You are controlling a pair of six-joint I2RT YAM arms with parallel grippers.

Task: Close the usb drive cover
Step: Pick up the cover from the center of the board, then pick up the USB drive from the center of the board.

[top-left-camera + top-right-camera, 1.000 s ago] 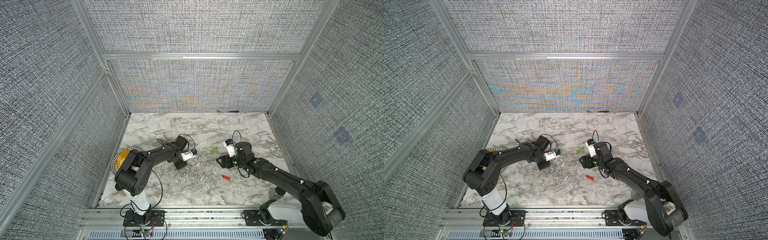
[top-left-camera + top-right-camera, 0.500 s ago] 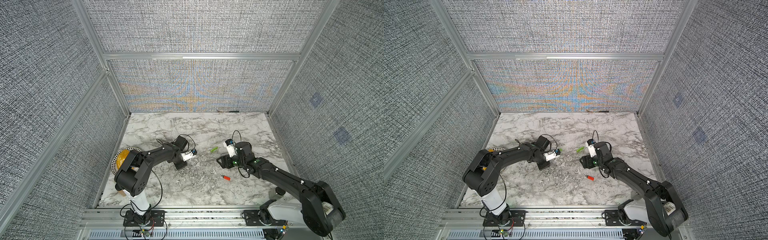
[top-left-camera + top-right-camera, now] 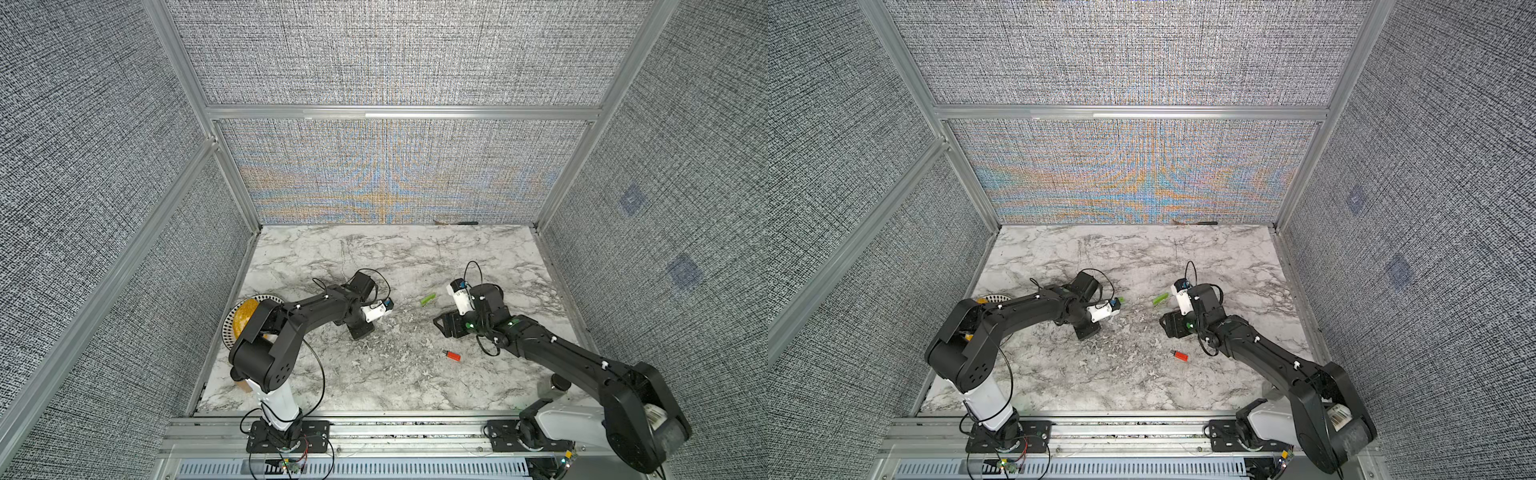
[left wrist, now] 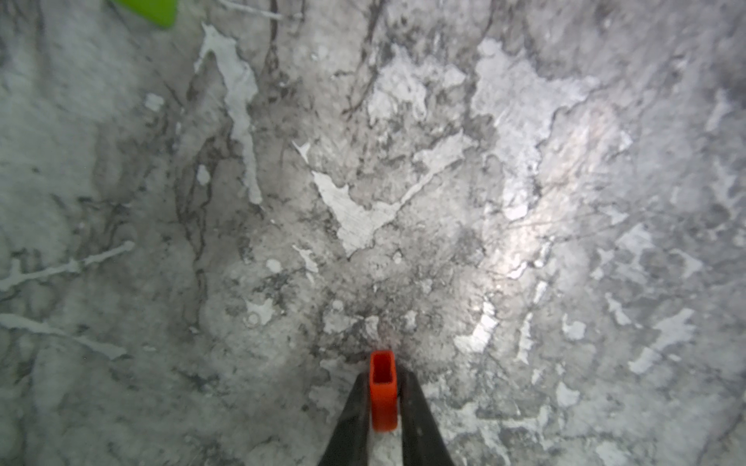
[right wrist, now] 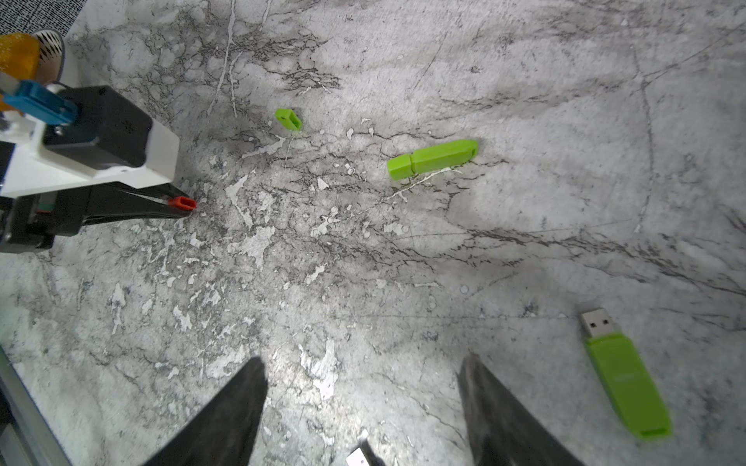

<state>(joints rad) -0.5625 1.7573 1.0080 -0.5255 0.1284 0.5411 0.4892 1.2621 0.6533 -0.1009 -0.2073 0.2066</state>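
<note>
One usb drive [image 3: 453,356]; one cover [image 4: 382,389]; two green sticks [image 5: 432,158] [image 5: 627,387]; one loose green cap [image 5: 289,119]; one striped plate [image 3: 229,324].

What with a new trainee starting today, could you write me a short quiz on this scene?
1. True or false: the right gripper is holding the usb drive.
2. The left gripper is shut on: A) a green stick; B) the cover; C) nothing.
3. In the right wrist view, is the green drive beside the right gripper capped or uncapped?
Key: 1 false, it is open and empty, and the usb drive lies on the table; 2 B; 3 uncapped.
</note>
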